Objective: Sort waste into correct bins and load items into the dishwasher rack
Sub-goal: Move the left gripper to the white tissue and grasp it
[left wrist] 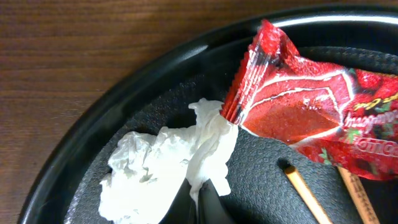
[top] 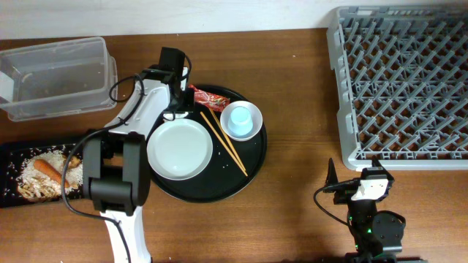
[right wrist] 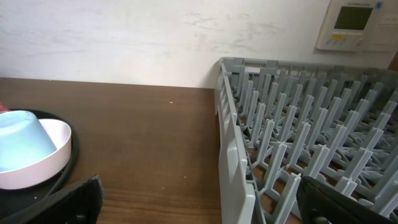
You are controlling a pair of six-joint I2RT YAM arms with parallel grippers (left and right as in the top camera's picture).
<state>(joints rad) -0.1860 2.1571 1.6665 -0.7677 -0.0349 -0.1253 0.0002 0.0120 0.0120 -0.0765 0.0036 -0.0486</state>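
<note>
Overhead and wrist views of the sorting table, with the large round black tray (top: 252, 157) as the reference. The left gripper (left wrist: 200, 191), over the upper-left part of this tray, has its dark fingers pressed together, pinching an edge of the crumpled white tissue (left wrist: 149, 168). The tissue lies on the tray floor just inside the rim, touching a crimped end of the shiny red snack wrapper (left wrist: 298, 106). Also on the tray are a round white plate-like bowl (top: 180, 149) at its left, a small light-blue cup (top: 241, 120) at its upper right, and two thin wooden chopsticks (top: 224, 143) lying diagonally between them. Left of the round tray, a flat black rectangular tray (top: 11, 153) carries pale rice (top: 33, 183) and an orange carrot (top: 50, 169). A clear rectangular plastic tub (top: 57, 78) stands to its upper left. The large grey plastic dishwasher rack (top: 402, 88) stands well to its right. The right gripper (right wrist: 199, 208), to its lower right by the rack's near edge, has its jaws spread wide and holds nothing.
</note>
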